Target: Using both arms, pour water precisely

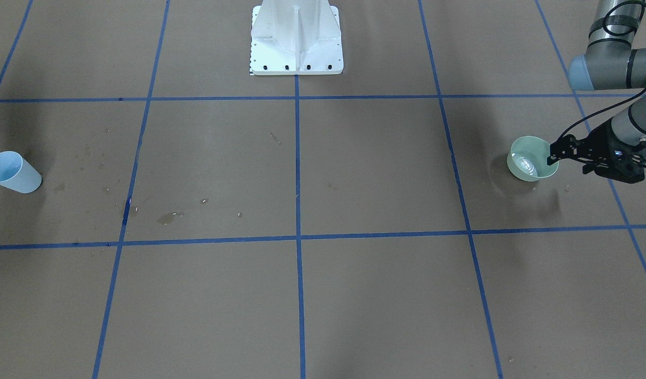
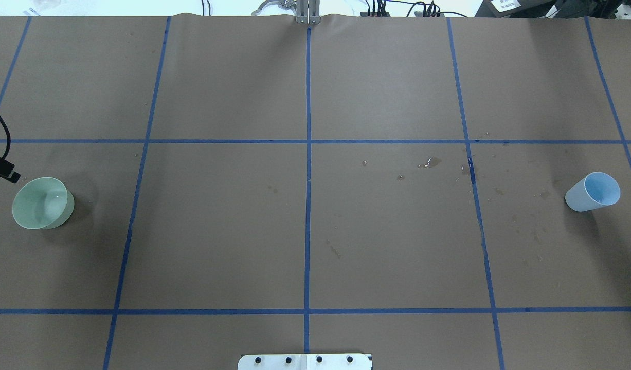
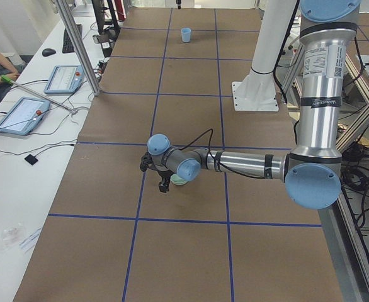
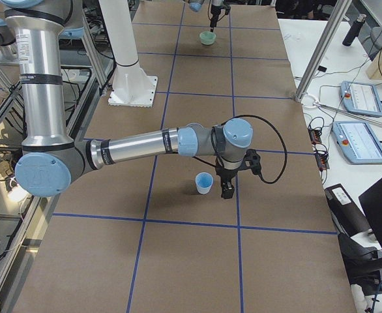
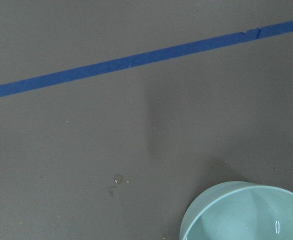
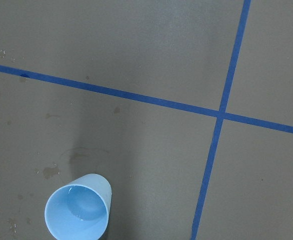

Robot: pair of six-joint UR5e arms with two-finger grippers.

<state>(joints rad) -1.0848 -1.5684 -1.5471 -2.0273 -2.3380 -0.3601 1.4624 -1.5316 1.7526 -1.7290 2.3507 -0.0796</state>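
A pale green bowl [image 1: 538, 171] stands on the brown paper at the robot's far left, with a little water [image 1: 524, 164] glinting inside. It also shows in the overhead view [image 2: 42, 203] and the left wrist view [image 5: 246, 212]. My left gripper [image 1: 567, 163] hangs beside the bowl's rim, apart from it, and looks open and empty. A light blue cup [image 2: 593, 191] stands at the far right, and also shows in the right wrist view [image 6: 78, 212]. My right gripper [image 4: 227, 188] hangs well above the cup's height, off to its side. It is open.
The white pedestal base [image 1: 296, 39] stands at the table's middle on the robot's side. Small spilled drops [image 2: 431, 163] and stains dot the paper right of centre. Blue tape lines [image 2: 308, 205] divide the table into squares.
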